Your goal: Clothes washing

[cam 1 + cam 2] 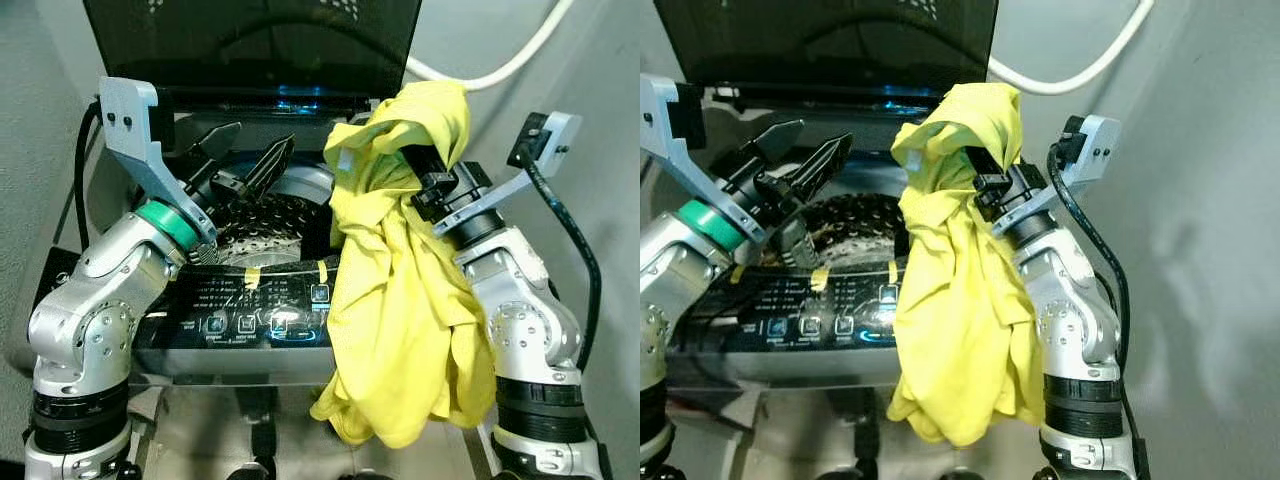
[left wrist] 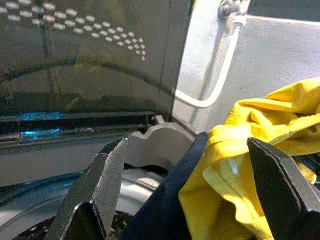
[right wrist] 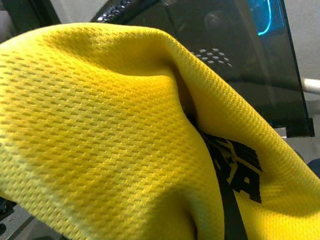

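Left eye view: top-loading washing machine [image 1: 250, 320], lid [image 1: 250, 40] raised; perforated drum [image 1: 265, 235] exposed. Left tool [image 1: 245, 160] spread wide above the drum opening, holding nothing. Yellow garment [image 1: 400, 290] draped over the machine's right front edge, held up by the right tool [image 1: 425, 170].

Left wrist view: fingers [image 2: 107, 177] apart; white hose [image 2: 220, 75] behind.

Right wrist view: yellow mesh fabric, black print [image 3: 235, 160].

Yellow shirt [image 1: 405, 300]: matt mesh cloth (fine holes). Drum [image 1: 265, 235]: shiny perforated metal. Lid [image 1: 250, 40]: glossy dark glass.
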{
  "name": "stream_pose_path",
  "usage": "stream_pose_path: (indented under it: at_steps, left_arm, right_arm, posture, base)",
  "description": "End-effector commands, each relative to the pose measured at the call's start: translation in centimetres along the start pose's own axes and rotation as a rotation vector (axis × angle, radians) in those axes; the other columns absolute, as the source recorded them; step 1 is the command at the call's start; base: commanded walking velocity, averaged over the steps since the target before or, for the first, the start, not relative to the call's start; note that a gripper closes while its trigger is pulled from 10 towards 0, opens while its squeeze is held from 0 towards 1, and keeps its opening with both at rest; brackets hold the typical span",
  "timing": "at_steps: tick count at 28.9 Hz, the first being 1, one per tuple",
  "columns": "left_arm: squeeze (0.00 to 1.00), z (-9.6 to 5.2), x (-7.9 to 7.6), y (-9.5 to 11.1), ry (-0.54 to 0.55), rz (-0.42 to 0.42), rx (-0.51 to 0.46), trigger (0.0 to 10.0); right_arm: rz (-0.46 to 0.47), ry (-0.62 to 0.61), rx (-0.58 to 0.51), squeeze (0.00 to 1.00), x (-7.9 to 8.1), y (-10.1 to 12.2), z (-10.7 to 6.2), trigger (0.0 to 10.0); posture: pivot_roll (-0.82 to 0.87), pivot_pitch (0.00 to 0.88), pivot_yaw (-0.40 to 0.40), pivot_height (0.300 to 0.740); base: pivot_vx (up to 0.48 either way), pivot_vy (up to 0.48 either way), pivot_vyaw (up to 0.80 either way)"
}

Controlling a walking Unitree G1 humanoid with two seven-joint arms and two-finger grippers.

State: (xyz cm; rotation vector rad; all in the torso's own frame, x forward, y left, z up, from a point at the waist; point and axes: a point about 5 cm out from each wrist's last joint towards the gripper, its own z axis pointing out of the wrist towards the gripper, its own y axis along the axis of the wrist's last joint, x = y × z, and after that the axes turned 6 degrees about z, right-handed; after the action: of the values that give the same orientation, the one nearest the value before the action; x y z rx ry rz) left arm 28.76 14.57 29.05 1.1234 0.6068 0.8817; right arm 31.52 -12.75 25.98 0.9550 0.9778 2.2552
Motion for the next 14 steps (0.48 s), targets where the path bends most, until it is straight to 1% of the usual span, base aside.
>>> stream_pose_path:
  at_steps: [1,2,3,4,5,6,9,10,11,12,13,14]
  left_arm:
    - [0.00,0.2,-0.2,1.5,0.003,0.069,-0.065,10.0]
    - [0.00,0.4,-0.1,2.2,0.026,0.118,-0.096,10.0]
    - [0.00,0.7,0.1,3.0,0.075,0.212,-0.123,10.0]
    - [0.00,0.9,0.3,3.4,0.107,0.274,-0.139,10.0]
    - [0.00,1.2,0.6,4.1,0.144,0.315,-0.164,10.0]
    - [0.00,1.4,0.8,4.7,0.170,0.339,-0.187,10.0]
    - [0.00,1.6,1.2,5.3,0.200,0.360,-0.210,10.0]
    - [0.00,1.8,1.5,5.8,0.203,0.378,-0.220,10.0]
    - [0.00,1.8,1.5,5.8,0.203,0.378,-0.220,10.0]
    - [0.00,2.0,1.2,5.7,0.148,0.365,-0.200,10.0]
    - [0.00,2.1,0.9,5.5,0.104,0.353,-0.184,10.0]
    - [0.00,2.1,0.9,5.5,0.104,0.353,-0.184,10.0]
  right_arm:
    - [-0.002,0.060,-0.008,0.00,0.8,0.4,0.2,10.0]
    - [0.002,0.091,-0.002,0.00,1.1,0.5,0.2,10.0]
    - [0.003,0.141,0.005,0.00,1.8,0.6,0.3,10.0]
    - [0.003,0.174,0.010,0.00,2.2,0.7,0.4,10.0]
    - [-0.003,0.220,0.013,0.00,2.8,1.0,0.7,10.0]
    - [-0.009,0.252,0.012,0.00,3.3,1.2,0.9,10.0]
    - [-0.014,0.278,0.005,0.00,3.7,1.4,1.3,10.0]
    - [-0.019,0.323,-0.019,0.00,4.6,1.8,2.4,10.0]
    - [-0.019,0.323,-0.019,0.00,4.6,1.8,2.4,10.0]
    - [-0.025,0.380,-0.048,0.00,5.7,2.3,3.9,10.0]
    - [-0.030,0.421,-0.067,0.00,6.5,2.6,4.9,10.0]
    - [-0.030,0.421,-0.067,0.00,6.5,2.6,4.9,10.0]
  posture:
    - [0.04,0.046,-0.004,0.740]
    - [0.04,0.046,-0.004,0.740]
    - [0.05,0.047,-0.002,0.740]
    - [0.05,0.047,-0.002,0.740]
    - [0.04,0.048,0.000,0.740]
    - [0.04,0.048,0.000,0.740]
    - [0.04,0.050,0.003,0.740]
    - [0.04,0.049,0.005,0.740]
    - [0.04,0.049,0.005,0.740]
    - [0.03,0.050,0.008,0.740]
    - [0.03,0.050,0.008,0.740]
    - [0.03,0.050,0.008,0.740]
  base:
    - [0.000,0.000,0.00]
    - [0.000,0.000,0.00]
    - [0.000,0.000,0.00]
    - [0.000,0.000,0.00]
    - [0.000,0.000,0.00]
    - [0.000,0.000,0.00]
    - [0.000,0.000,0.00]
    - [0.000,0.000,0.00]
    - [0.000,0.000,0.00]
    - [0.000,0.000,0.00]
    - [0.000,0.000,0.00]
    - [0.000,0.000,0.00]
